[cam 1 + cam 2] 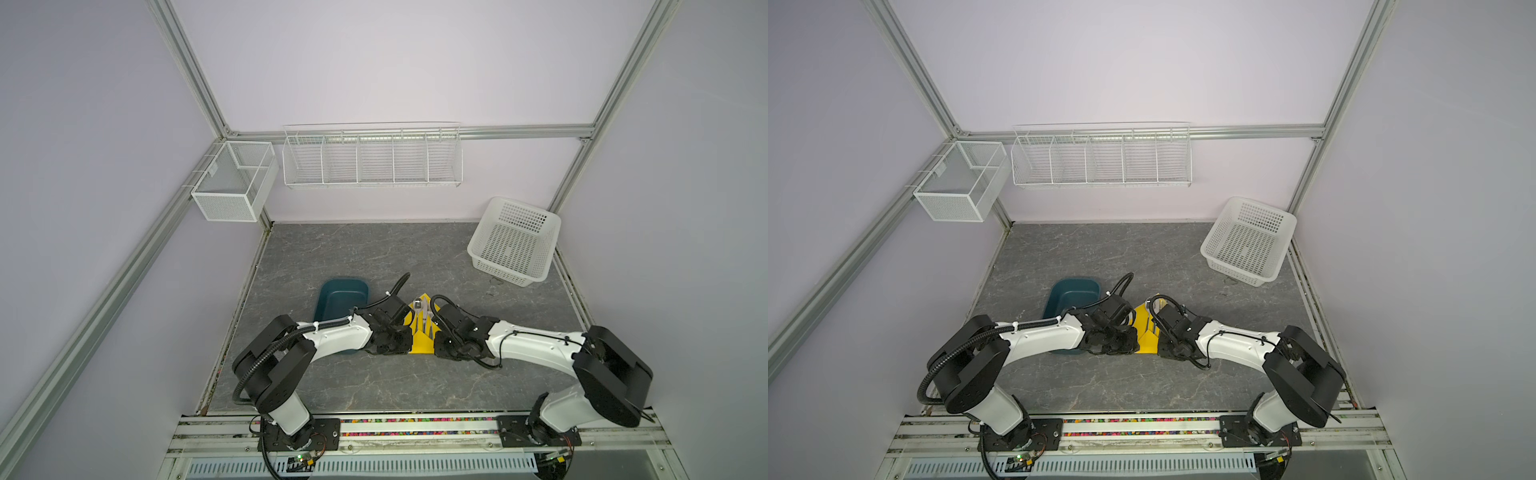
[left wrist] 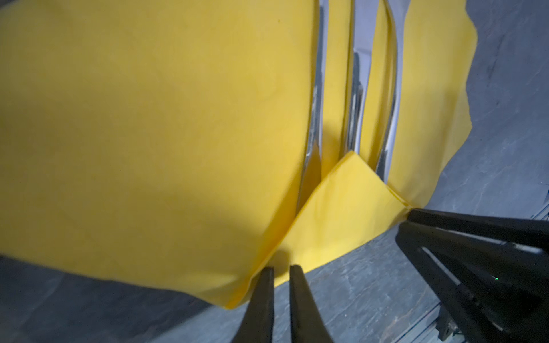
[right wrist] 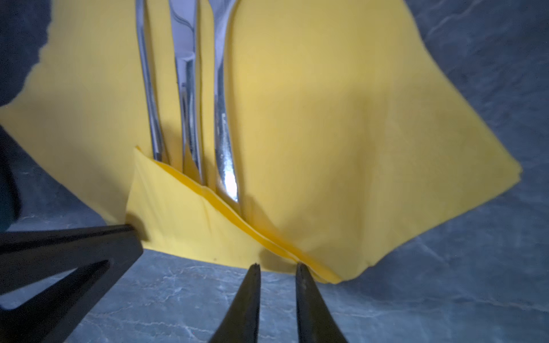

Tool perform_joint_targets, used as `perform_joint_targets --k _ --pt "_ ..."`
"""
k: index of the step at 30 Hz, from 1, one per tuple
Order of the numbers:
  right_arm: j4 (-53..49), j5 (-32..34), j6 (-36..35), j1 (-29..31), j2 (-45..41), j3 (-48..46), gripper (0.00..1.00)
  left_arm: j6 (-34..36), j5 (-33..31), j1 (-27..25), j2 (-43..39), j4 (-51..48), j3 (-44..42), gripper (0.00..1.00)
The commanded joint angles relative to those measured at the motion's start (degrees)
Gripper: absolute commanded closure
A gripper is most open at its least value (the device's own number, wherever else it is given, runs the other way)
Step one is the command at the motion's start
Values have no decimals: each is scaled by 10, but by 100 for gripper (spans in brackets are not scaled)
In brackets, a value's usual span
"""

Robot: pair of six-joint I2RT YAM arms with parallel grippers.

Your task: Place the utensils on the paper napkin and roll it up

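yellow thin paper napkin lies on the grey marbled tabletop, with three shiny silver metal utensils on it, their handles under a folded corner. my wrist views show the claws: left gripper nearly closed at the fold, grip unclear; right gripper slightly parted there.

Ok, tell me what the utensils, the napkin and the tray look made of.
Utensils: polished metal, likely steel; mirror-bright glints.
Napkin: thin matte paper; holds a sharp fold, soft creases.
Tray: dark teal, probably moulded plastic; smooth, rounded rim, dull sheen.
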Motion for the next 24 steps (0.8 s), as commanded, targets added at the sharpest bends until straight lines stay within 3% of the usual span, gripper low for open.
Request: perform_joint_targets --k 1,12,24 --pt "0 5 -17 0 -23 8 74 3 -6 -1 -10 1 -4 87" --pt "-2 -11 -26 -3 36 15 77 3 3 -1 -5 -3 7 87" --pt "-31 5 -44 0 -15 35 73 7 9 -1 -3 -1 16 86"
